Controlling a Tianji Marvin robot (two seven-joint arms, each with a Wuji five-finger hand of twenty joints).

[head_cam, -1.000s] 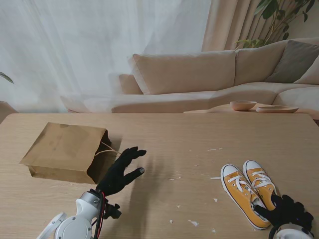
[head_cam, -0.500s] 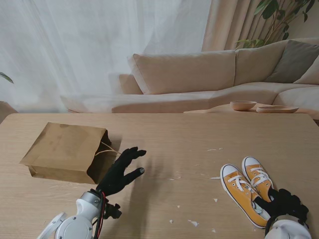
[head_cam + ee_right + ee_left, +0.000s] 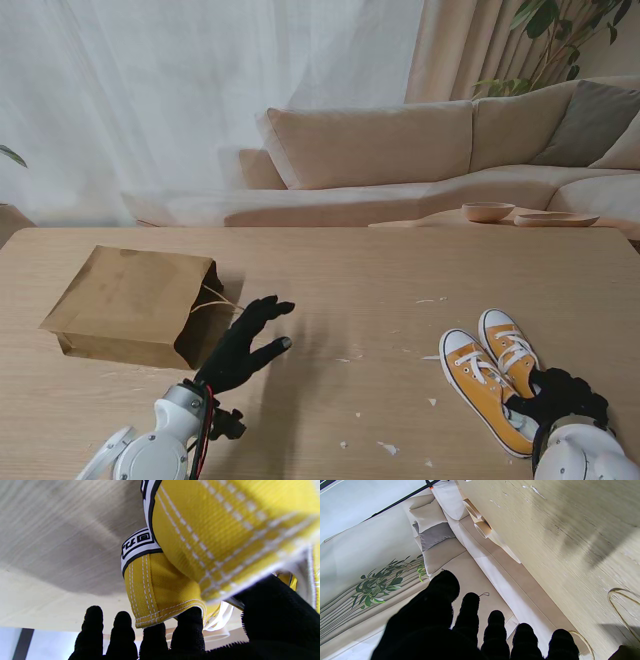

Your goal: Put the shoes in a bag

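Observation:
A pair of yellow canvas shoes (image 3: 480, 385) with white laces and toe caps lies on the right of the table, toes pointing away from me. My right hand (image 3: 560, 397), in a black glove, is closed on their heels. The right wrist view shows my thumb (image 3: 272, 610) inside one shoe's collar and my other fingers against the second shoe's heel (image 3: 160, 585). A brown paper bag (image 3: 130, 300) lies on its side at the left, mouth toward the shoes. My left hand (image 3: 245, 345) hovers by that mouth, fingers spread and empty.
Small white paper scraps (image 3: 388, 448) dot the wooden table between the bag and the shoes. The bag's cord handle (image 3: 617, 605) rests on the table by my left hand. A beige sofa and two shallow bowls (image 3: 488, 211) lie beyond the far edge.
My right hand has shifted a little left and away from me, and the two shoes have slid with it. The left hand and the bag have not moved.

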